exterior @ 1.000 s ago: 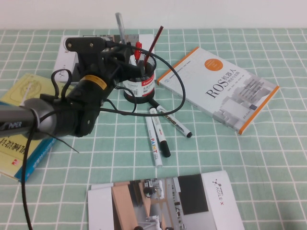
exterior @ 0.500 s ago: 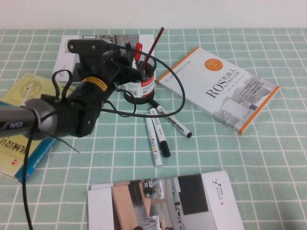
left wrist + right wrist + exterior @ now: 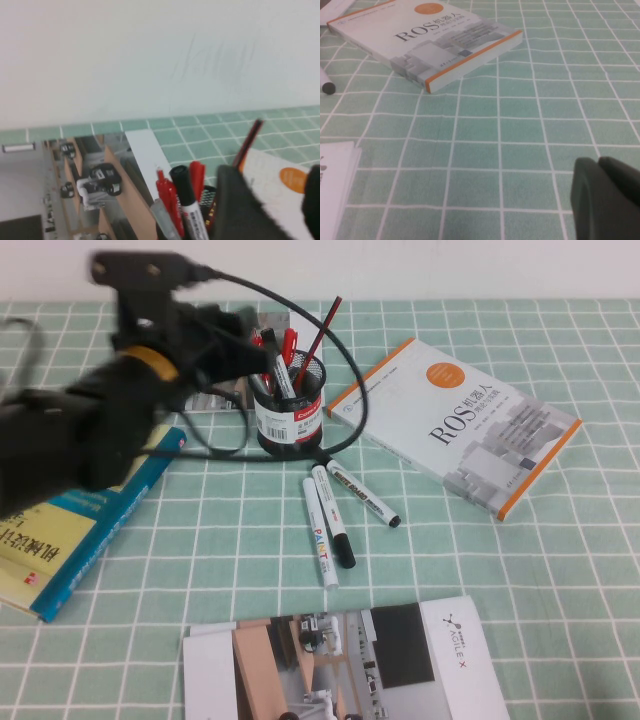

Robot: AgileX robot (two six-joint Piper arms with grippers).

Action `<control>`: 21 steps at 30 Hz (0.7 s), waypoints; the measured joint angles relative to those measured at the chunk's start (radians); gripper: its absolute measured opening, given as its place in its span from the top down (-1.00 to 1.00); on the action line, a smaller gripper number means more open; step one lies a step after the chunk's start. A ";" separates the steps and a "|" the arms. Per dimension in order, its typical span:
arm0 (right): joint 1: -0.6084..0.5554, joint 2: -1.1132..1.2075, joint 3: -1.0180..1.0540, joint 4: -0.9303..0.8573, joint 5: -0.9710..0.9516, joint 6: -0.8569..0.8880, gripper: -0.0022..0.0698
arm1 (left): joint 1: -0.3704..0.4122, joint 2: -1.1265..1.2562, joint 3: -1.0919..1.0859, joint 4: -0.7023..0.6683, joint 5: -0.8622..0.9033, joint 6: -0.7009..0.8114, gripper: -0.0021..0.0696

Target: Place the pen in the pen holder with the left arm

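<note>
just left of the pen holder (image 3: 291,405), raised off the table, the left gripper (image 3: 240,352) is blurred, and whether its fingers are apart or together cannot be told. the grey pen (image 3: 167,221) stands in the holder among red pens (image 3: 288,346) and a white marker (image 3: 189,205) with a black cap. three more markers (image 3: 332,517) lie on the green checked cloth (image 3: 480,570) in front of the cup. an orange-edged ros book (image 3: 455,421) lies to its right, a blue and yellow book (image 3: 70,525) under the left arm (image 3: 80,430). the right gripper (image 3: 607,200) shows only as a dark tip above the cloth away from the ros book; its fingers cannot be read.
</note>
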 joint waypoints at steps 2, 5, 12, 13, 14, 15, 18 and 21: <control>0.000 0.000 0.000 0.000 0.000 0.000 1.00 | 0.000 -0.089 0.044 0.007 0.038 0.007 0.47; 0.000 0.000 0.000 0.000 0.000 0.000 1.00 | 0.000 -0.239 0.123 0.024 0.100 0.012 0.80; 0.000 0.000 0.000 0.000 0.000 0.000 1.00 | 0.000 -0.544 0.356 0.029 0.204 -0.002 0.94; 0.000 0.000 0.000 0.000 0.000 0.000 1.00 | 0.000 -0.588 0.392 0.029 0.214 -0.013 0.94; 0.000 0.000 0.000 0.000 0.000 0.000 1.00 | 0.000 -0.630 0.428 0.028 0.221 -0.026 0.94; 0.000 0.000 0.000 0.000 0.000 0.000 1.00 | 0.000 -0.672 0.456 0.028 0.224 -0.037 0.94; 0.000 0.000 0.000 0.000 0.000 0.000 1.00 | 0.000 -0.782 0.553 0.025 0.230 -0.063 0.94; 0.000 0.000 0.000 0.000 0.000 0.000 1.00 | 0.000 -0.869 0.646 0.025 0.260 -0.066 0.94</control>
